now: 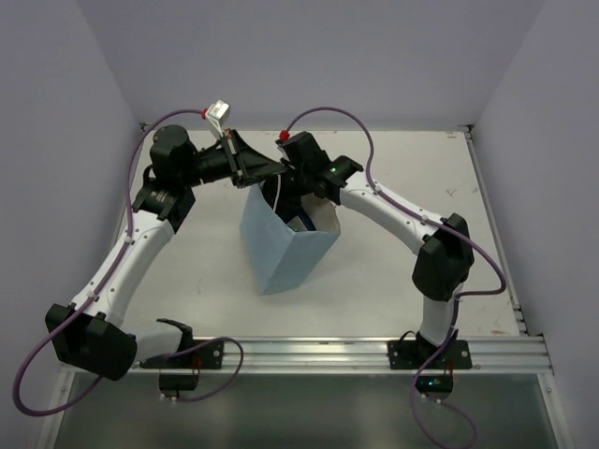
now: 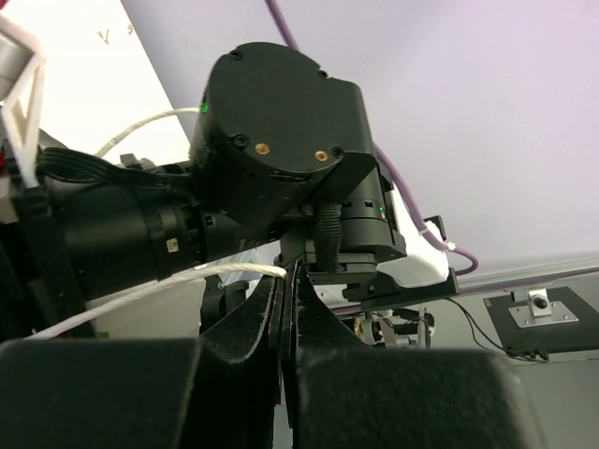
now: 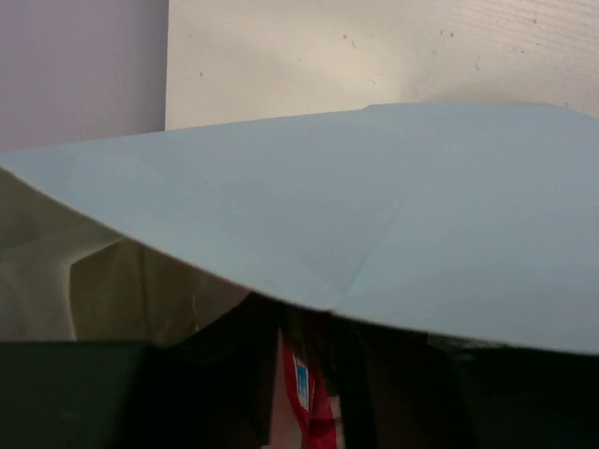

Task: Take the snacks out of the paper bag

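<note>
Lilac walls closed in a pale surface (image 1: 402, 281). The left tool (image 2: 286, 285) had its jaws pressed together on the white string handle (image 2: 168, 285) of the paper bag (image 1: 281, 253), which stood beneath it. The right tool (image 1: 301, 201) reached down into the bag's mouth. A red-pink pouch (image 3: 307, 412) sat between its dark fingers (image 3: 234, 393) (gripped or merely flanked, I could not tell), with the bag's pale-blue wall just beyond.

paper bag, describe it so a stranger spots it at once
On the white table, where the left arm and right arm meet, stands the paper bag, mouth open upward. It is the only pale-blue thing, tall and boxy, white inside.
</note>
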`<action>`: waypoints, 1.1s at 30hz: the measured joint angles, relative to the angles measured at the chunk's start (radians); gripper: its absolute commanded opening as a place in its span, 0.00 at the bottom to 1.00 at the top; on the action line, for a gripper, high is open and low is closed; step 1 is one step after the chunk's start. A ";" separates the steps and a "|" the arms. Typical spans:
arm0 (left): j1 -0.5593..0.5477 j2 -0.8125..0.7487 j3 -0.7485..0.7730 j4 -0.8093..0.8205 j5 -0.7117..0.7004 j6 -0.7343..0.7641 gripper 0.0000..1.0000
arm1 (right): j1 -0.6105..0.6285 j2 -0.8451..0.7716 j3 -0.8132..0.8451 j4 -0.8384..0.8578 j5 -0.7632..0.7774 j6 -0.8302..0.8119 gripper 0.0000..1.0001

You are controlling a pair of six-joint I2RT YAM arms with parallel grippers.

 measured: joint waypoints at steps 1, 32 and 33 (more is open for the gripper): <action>0.000 0.000 0.000 0.000 0.000 -0.002 0.00 | 0.001 0.005 0.002 0.000 0.002 -0.003 0.17; 0.034 -0.124 -0.066 -0.073 -0.051 0.072 0.00 | -0.031 -0.132 0.227 -0.350 0.216 -0.185 0.00; 0.038 -0.123 -0.066 -0.073 -0.052 0.071 0.00 | -0.031 -0.134 0.198 -0.348 0.216 -0.188 0.00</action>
